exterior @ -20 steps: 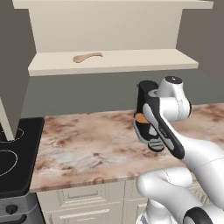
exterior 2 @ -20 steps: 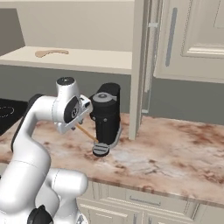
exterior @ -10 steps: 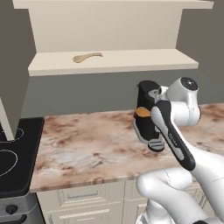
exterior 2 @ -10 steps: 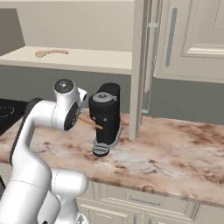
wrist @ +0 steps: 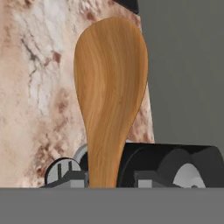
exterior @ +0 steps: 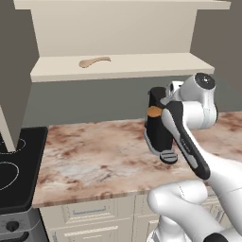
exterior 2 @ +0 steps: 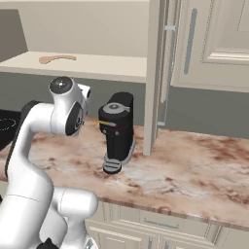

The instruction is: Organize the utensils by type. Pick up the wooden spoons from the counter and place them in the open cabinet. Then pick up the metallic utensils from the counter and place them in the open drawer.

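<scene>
The darker orange-brown wooden spoon (wrist: 110, 87) sits up in the air, its oval bowl filling the hand view, its slim handle running down into the claw (exterior: 158, 109), which is part-closed on that handle and carrying it over the marbled reddish-brown and cream stone surface (exterior: 94, 151). Just behind the spoon stands a black coffee machine (exterior 2: 118, 131), very close. Up and to the left, the paler tan wooden spoon (exterior: 94, 61) already lies on the cream shelf of the open cabinet (exterior: 123, 66), whose cream door (exterior 2: 154, 73) hangs open at the right.

To do this well, I'd lift clear of the coffee machine first, then swing left and up, keep the spoon level, and lower it flat onto bare shelf beside its partner before letting go.

No brand, label or writing can be read anywhere.
</scene>
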Controlling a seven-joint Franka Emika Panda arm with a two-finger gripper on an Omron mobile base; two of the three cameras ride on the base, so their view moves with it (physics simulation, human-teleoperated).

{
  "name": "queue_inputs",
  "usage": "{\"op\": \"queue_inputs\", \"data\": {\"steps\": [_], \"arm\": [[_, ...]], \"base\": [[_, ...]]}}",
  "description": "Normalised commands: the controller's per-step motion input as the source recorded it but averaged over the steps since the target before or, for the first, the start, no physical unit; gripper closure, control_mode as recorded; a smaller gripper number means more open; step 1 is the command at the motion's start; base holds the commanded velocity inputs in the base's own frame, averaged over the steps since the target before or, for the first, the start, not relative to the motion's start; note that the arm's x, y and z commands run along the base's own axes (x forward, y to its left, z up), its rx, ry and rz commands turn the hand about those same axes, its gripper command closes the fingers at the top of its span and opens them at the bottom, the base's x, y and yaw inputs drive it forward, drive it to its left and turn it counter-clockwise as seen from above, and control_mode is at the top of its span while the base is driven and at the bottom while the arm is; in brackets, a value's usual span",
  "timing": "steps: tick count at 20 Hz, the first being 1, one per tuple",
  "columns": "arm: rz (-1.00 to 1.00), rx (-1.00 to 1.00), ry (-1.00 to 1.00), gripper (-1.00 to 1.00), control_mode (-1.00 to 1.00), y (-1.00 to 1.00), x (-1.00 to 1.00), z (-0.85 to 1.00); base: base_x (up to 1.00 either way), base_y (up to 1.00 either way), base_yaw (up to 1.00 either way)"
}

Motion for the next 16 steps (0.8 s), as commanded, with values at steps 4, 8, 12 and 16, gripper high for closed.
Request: {"op": "queue_inputs", "data": {"steps": [4, 8, 12, 16], "arm": [[0.06, -0.09, 0.06, 1.0, -1.0, 0.0, 0.16, 0.81], [0.1, -0.04, 0.0, 1.0, -1.0, -0.01, 0.2, 0.75], [0.11, 0.0, 0.0, 1.0, -1.0, 0.0, 0.35, 0.63], [0.12, -0.03, -0.03, 1.0, -1.0, 0.0, 0.29, 0.27]], "base": [[0.0, 0.0, 0.0], [0.0, 0.0, 0.0], [0.0, 0.0, 0.0], [0.0, 0.0, 0.0]]}}
